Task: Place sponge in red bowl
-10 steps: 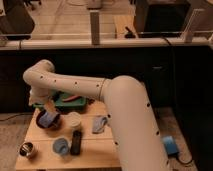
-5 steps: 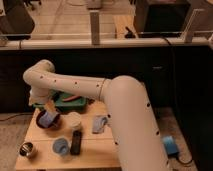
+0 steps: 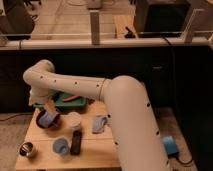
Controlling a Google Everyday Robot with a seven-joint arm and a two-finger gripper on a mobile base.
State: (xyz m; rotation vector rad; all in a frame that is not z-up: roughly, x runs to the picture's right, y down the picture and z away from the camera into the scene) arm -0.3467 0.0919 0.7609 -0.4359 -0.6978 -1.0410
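Note:
The red bowl (image 3: 54, 123) stands at the left of the wooden table (image 3: 100, 150), with something blue-purple (image 3: 44, 119) inside it. My gripper (image 3: 49, 109) hangs at the end of the white arm (image 3: 75, 87), just above the bowl's far rim. A small tan-orange piece (image 3: 50, 106) shows at the gripper. I cannot tell whether it is the sponge or part of the hand.
A green tray (image 3: 67, 101) sits behind the bowl. A white cup (image 3: 74, 120), a black object (image 3: 76, 142), a blue cup (image 3: 60, 146), a metal can (image 3: 27, 149) and a blue cloth (image 3: 99, 123) stand on the table. A blue thing (image 3: 169, 145) lies on the floor at the right.

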